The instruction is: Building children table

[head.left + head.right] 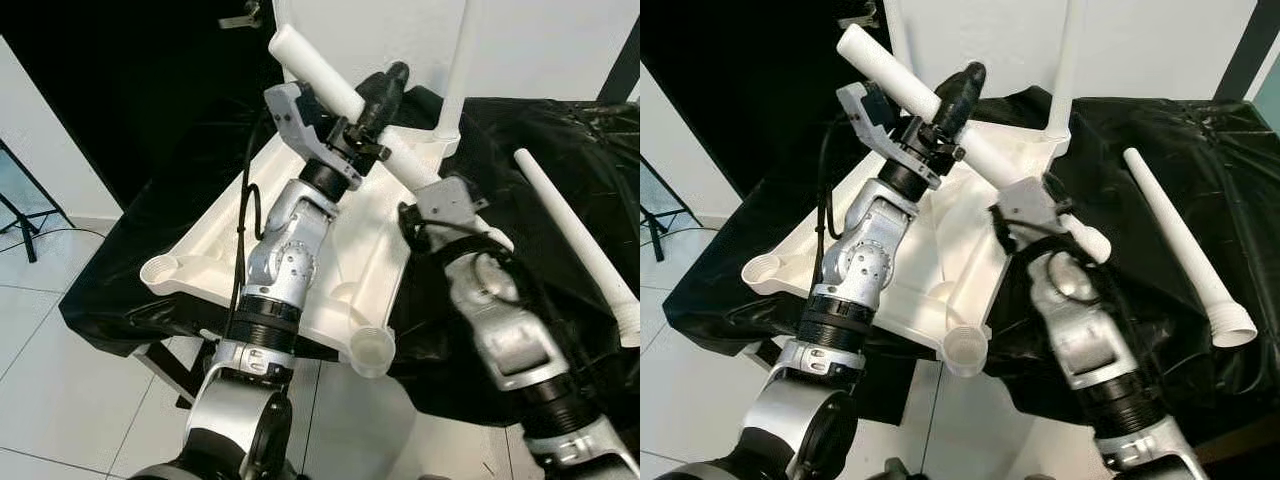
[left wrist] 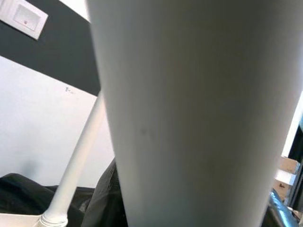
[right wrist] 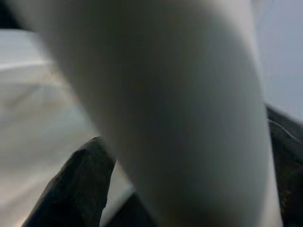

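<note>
No text, label, brand, number or sign can be read anywhere here.

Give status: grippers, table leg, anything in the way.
Left gripper shut on one white leg, right gripper open around it, leg held aslant over the upturned tabletop. Two legs upright in far corners. Spare leg lying apart on black cloth.

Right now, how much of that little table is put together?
Two legs already stand in the upside-down tabletop. The left gripper holds a third leg, and the right gripper is open around it. A fourth leg lies on the black cloth; the near sockets are empty.
</note>
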Robot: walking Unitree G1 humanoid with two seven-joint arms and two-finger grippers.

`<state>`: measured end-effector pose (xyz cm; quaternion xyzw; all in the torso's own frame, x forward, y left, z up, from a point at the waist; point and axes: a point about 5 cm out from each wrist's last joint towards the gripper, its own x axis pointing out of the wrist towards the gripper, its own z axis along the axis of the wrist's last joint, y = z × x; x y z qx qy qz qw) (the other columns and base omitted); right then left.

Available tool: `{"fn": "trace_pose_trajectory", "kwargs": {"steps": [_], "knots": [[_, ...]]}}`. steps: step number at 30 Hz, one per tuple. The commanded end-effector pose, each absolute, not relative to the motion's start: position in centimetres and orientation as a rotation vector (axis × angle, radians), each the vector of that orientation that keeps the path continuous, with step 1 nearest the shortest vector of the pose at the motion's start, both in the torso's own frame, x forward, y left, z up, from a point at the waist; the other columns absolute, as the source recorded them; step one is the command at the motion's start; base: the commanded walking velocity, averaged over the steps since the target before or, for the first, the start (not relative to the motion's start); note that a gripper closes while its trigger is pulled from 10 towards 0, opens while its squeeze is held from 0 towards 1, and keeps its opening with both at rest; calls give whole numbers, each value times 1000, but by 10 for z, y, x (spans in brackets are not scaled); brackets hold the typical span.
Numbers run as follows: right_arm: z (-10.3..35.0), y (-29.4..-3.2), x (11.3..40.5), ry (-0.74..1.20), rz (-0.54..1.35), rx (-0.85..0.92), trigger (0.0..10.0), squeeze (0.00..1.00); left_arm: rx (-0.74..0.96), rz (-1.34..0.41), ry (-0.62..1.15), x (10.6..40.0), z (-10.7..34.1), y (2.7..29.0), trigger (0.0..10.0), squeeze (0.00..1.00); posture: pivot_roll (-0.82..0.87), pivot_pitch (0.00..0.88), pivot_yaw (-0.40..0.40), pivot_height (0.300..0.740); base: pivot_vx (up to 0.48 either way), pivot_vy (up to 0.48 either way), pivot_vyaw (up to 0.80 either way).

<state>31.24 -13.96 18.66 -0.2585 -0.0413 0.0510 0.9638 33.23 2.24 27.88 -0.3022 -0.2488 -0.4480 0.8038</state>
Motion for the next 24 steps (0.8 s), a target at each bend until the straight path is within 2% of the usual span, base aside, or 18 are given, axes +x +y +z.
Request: {"fn": "trace_pose_trajectory", "kwargs": {"steps": [1, 6, 7, 16, 17, 18, 20, 21, 22, 24], "knots": [[175, -146, 314, 0, 137, -515, 10000, 0, -686, -1017, -570, 323, 283, 12, 0, 0, -171, 0, 75, 740, 0, 0, 0], [170, -147, 314, 16, 185, -552, 10000, 0, -678, -1027, -575, 322, 284, 11, 0, 0, -165, 0, 78, 740, 0, 0, 0], [170, -145, 314, 8, 197, -548, 0, 0, -677, -1029, -577, 321, 284, 12, 0, 0, -161, 0, 79, 740, 0, 0, 0], [174, -132, 311, -1, 236, -504, 0, 0, -680, -1044, -578, 320, 286, 13, 0, 0, -153, 0, 82, 740, 0, 0, 0], [176, -132, 311, -1, 237, -492, 0, 0, -682, -1047, -578, 319, 286, 14, 0, 243, -153, 0, 81, 740, 0, 0, 0], [176, -132, 311, -1, 235, -487, 0, 0, -682, -1046, -578, 319, 286, 14, 0, 737, -152, 0, 80, 740, 0, 0, 0], [176, -132, 311, -1, 235, -487, 0, 0, -682, -1046, -578, 319, 286, 14, 0, 737, -152, 0, 80, 740, 0, 0, 0], [176, -132, 311, -1, 236, -485, 0, 0, -681, -1035, -576, 319, 286, 14, 1647, 1000, -152, 0, 79, 740, 0, 0, 0], [177, -133, 311, -5, 223, -483, 0, 0, -685, -1037, -573, 320, 286, 14, 10000, 1000, -152, 0, 75, 740, 0, 0, 0], [178, -134, 312, -11, 207, -482, 0, 0, -686, -1024, -574, 320, 286, 15, 10000, 1000, -152, 0, 74, 740, 0, 0, 0]]}}
